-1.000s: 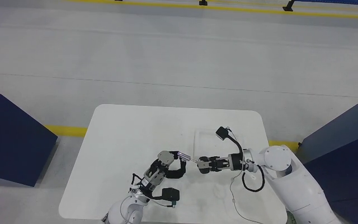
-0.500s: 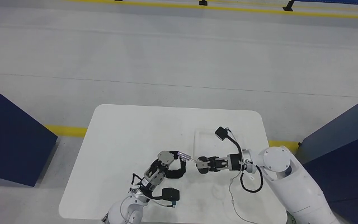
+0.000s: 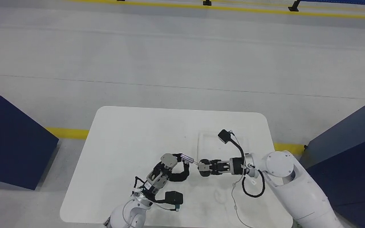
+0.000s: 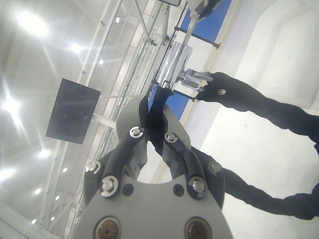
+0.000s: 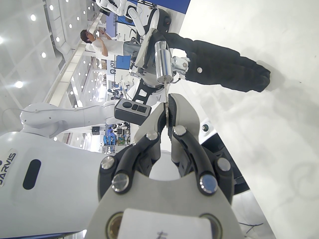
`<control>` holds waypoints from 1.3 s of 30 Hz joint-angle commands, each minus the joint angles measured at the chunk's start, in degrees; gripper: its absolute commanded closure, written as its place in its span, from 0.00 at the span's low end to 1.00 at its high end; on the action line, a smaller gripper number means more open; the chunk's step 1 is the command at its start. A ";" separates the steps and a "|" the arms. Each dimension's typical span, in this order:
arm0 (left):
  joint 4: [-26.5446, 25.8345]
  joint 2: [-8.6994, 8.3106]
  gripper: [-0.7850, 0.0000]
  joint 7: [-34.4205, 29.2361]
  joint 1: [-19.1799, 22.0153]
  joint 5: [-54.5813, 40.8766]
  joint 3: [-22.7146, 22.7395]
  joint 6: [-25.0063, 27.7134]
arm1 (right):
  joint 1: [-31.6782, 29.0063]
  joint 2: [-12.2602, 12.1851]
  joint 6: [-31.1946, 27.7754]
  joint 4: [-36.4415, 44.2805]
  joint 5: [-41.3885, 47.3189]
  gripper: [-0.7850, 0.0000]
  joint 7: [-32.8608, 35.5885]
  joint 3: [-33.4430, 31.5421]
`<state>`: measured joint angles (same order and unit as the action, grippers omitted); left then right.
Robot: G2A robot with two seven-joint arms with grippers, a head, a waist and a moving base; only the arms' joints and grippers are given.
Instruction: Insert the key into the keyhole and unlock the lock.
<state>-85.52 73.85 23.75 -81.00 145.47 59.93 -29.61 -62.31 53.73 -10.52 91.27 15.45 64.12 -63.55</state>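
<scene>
Right gripper (image 5: 166,109) pinches a flat key (image 5: 165,92), its tip in the chrome lock (image 5: 163,60).
Left gripper (image 4: 156,100) clamps the lock's fuzzy black cable (image 4: 261,108) above the white table (image 3: 131,137).

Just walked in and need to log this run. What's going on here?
The left hand is shut on the black cable of a lock, holding its silver cylinder above the table. The right hand grips the key, whose blade meets the keyhole at the cylinder's end. The cable's metal end sits in the cylinder, so the lock looks not yet opened.
</scene>
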 commanded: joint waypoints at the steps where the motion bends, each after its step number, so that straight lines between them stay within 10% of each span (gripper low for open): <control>1: 0.00 0.00 1.00 0.00 0.00 0.00 0.00 0.00 | 0.07 0.06 0.09 -0.02 0.12 1.00 -0.19 0.09; 35: 0.00 0.00 1.00 0.00 0.00 0.00 0.00 0.00 | 4.27 1.41 2.10 -3.02 0.82 1.00 0.73 3.16; 36: 0.00 0.00 1.00 0.00 0.00 0.00 0.00 0.00 | 4.20 1.41 2.04 -3.09 0.86 0.95 0.67 3.09; 39: 0.00 0.00 1.00 0.00 0.00 0.00 0.00 0.00 | 3.85 1.38 1.73 -3.25 0.94 0.18 0.42 2.74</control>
<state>-85.52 73.85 23.75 -81.00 145.47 59.93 -29.61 -58.35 55.13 -8.66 88.04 16.40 64.60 -60.70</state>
